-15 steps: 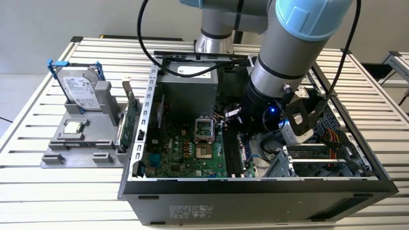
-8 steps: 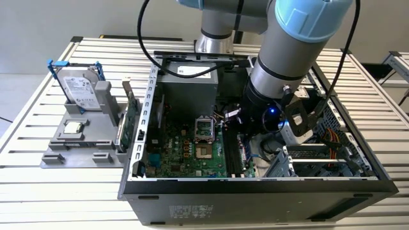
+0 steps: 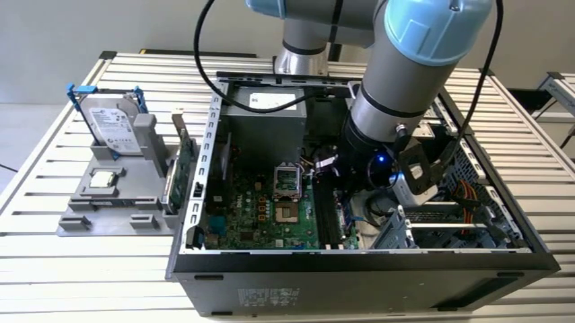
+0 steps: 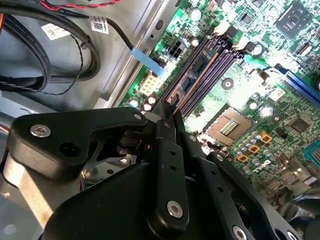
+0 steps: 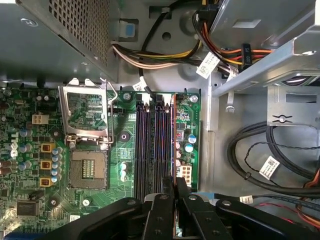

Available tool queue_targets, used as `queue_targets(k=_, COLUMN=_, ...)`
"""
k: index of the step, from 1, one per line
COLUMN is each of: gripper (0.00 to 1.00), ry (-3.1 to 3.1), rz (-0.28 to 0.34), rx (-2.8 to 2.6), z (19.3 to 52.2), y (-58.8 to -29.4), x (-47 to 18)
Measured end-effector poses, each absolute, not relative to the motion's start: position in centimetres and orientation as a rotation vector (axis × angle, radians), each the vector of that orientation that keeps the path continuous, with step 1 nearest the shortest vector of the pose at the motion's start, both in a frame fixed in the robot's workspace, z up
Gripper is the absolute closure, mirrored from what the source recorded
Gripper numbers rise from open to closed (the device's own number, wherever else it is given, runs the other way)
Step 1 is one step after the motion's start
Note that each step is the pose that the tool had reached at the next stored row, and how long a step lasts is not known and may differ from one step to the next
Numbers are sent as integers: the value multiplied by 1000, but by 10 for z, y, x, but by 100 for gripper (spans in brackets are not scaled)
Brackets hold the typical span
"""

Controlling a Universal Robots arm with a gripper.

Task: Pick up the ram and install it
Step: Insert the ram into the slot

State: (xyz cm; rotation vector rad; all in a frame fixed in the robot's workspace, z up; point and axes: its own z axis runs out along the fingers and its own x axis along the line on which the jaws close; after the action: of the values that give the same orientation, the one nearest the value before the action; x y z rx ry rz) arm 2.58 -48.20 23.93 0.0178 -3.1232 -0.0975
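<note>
Gripper (image 4: 172,117) is clenched on the ram (image 4: 196,75), which stands on edge over the outermost memory slot (image 5: 173,137) beside the processor socket (image 5: 89,170). Judged light, stiff, brittle (grip the long edges, never the contacts).

Open computer case (image 3: 359,262) on slatted table (image 3: 81,262); hard drive (image 3: 115,129) upright on grey stand (image 3: 112,202).
</note>
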Motion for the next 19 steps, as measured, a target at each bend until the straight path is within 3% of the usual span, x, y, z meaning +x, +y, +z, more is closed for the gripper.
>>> queue_targets(k=19, gripper=100, ry=-3123, rz=-94, rx=18, z=229, y=-487, x=26)
